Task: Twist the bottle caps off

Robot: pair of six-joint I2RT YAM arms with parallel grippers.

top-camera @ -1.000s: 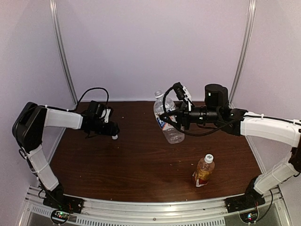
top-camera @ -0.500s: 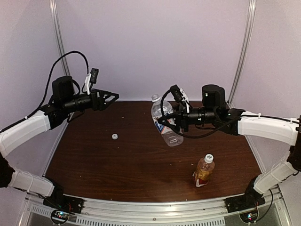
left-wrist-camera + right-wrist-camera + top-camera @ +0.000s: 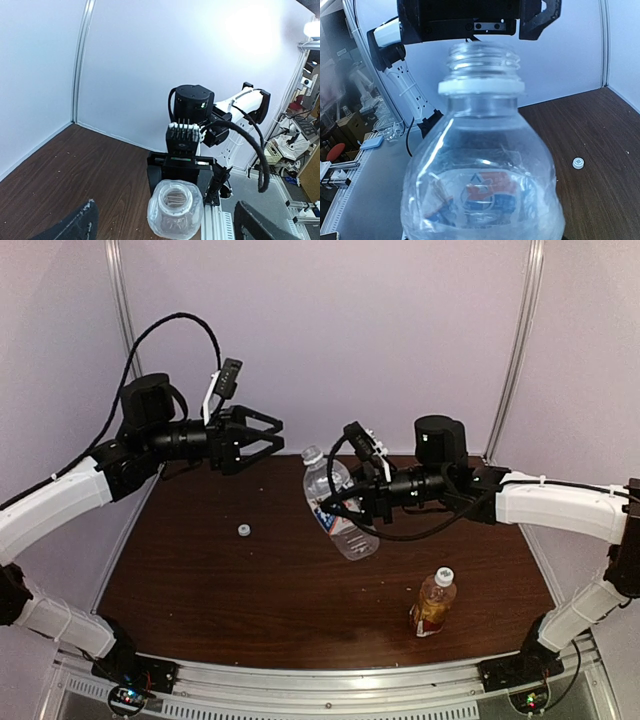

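One cap [image 3: 244, 530] on dark wood table [image 3: 200, 580], pale walls [image 3: 350, 340], left fingers [image 3: 75, 227] spread, right fingers [image 3: 340, 506] pinching clear bottle [image 3: 480, 200]

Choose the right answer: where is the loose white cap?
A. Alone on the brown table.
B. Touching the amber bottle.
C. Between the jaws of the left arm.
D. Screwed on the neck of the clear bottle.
A: the loose cap lies by itself on the table, the left gripper has open, empty jaws in the air, and the clear bottle has a bare neck.
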